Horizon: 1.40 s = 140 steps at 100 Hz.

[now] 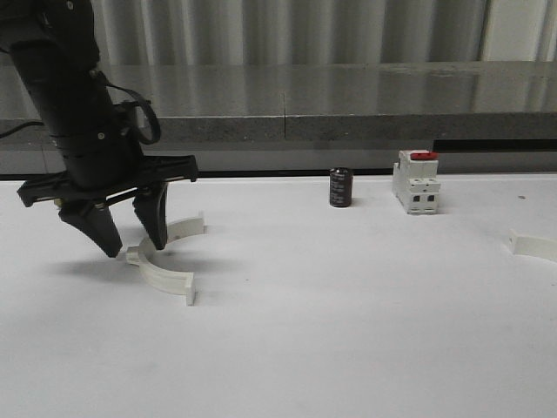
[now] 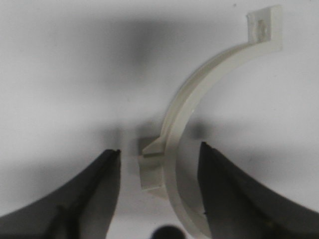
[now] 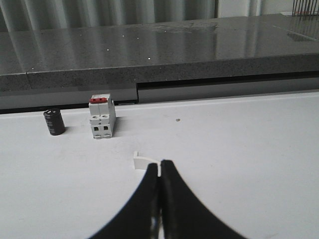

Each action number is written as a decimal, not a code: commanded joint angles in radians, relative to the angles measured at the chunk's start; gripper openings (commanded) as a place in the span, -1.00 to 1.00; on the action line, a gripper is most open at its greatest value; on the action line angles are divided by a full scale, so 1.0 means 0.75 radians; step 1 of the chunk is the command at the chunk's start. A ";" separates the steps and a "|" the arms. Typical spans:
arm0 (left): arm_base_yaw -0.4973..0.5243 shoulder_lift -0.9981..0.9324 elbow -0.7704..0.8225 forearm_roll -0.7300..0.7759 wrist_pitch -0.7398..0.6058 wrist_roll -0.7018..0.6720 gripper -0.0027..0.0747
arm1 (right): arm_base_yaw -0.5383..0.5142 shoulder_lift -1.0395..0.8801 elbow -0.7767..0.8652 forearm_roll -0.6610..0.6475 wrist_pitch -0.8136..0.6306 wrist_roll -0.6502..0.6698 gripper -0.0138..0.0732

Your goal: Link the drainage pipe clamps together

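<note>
One white drainage pipe clamp (image 1: pixel 165 277) lies on the white table at the left, a curved band with flat tabs. My left gripper (image 1: pixel 137 249) hangs over it, open. In the left wrist view the band (image 2: pixel 199 89) curves between the dark fingers (image 2: pixel 99 189), and a small tab on the band sits in the gap of the left gripper (image 2: pixel 159 149). The fingers do not touch the band. The second clamp (image 1: pixel 533 246) shows at the right edge of the table. My right gripper (image 3: pixel 160 162) is shut and empty, high above the table, with the clamp still lying below it.
A black cylinder (image 1: pixel 340 187) and a white breaker with a red switch (image 1: pixel 416 181) stand at the back middle of the table, also seen as the cylinder (image 3: pixel 54 122) and breaker (image 3: pixel 102 118). A grey ledge (image 1: pixel 348 96) runs behind the table.
</note>
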 commanded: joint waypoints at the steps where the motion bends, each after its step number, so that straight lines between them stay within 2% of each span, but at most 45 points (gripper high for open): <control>1: -0.013 -0.084 -0.061 -0.019 -0.036 -0.003 0.22 | -0.006 -0.020 -0.021 -0.002 -0.110 -0.013 -0.83; 14: -0.013 -0.160 -0.075 0.028 -0.032 0.000 0.13 | -0.006 -0.020 -0.021 -0.002 -0.110 -0.013 -0.83; 21: -0.013 -0.215 -0.075 0.059 -0.013 0.027 -0.02 | -0.006 -0.020 -0.021 -0.002 -0.110 -0.013 -0.83; 40: 0.018 -0.376 -0.054 0.068 0.030 0.142 -0.94 | -0.006 -0.020 -0.021 -0.002 -0.110 -0.013 -0.83; 42: 0.025 -0.388 -0.046 0.068 0.030 0.150 -0.99 | -0.006 -0.020 -0.021 -0.002 -0.110 -0.013 -0.83; 75: 0.172 -0.719 0.181 0.062 -0.020 0.246 -0.99 | -0.006 -0.020 -0.021 -0.017 -0.115 -0.013 -0.83; 105: 0.262 -1.114 0.527 0.075 -0.215 0.246 -0.99 | -0.006 -0.020 -0.021 -0.018 -0.114 -0.013 -0.83; 124: 0.264 -1.396 0.785 0.084 -0.395 0.246 -0.99 | -0.002 -0.020 -0.028 -0.018 -0.136 -0.013 -0.83; 140: 0.264 -1.623 0.983 0.107 -0.491 0.246 -0.99 | -0.002 0.011 -0.123 -0.018 -0.061 -0.013 -0.83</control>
